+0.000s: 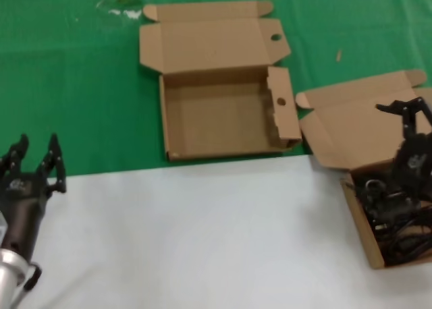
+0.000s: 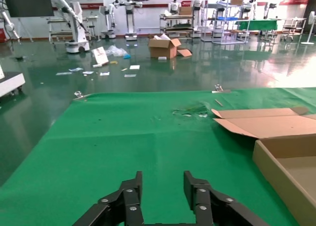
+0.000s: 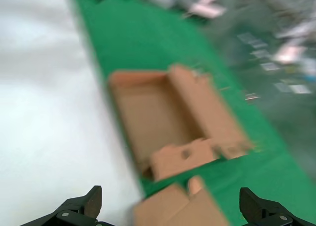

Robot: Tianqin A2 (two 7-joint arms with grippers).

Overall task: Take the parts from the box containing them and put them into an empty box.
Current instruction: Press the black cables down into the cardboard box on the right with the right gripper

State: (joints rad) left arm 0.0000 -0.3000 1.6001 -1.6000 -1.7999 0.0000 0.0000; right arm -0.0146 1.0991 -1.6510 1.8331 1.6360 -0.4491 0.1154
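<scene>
My right claw (image 1: 405, 113) spread wide, over full box (image 1: 368, 238); cables (image 1: 395, 218) just below it. Empty box (image 1: 223, 113) to its left. Left claw (image 1: 34, 164) apart, parked over the surface (image 1: 202, 235).

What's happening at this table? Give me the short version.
The right gripper hangs open above the box of black cables at the robot's right, holding nothing. The empty box with round holes in its flaps sits open on the green cloth. The left gripper waits, open, at the left.
</scene>
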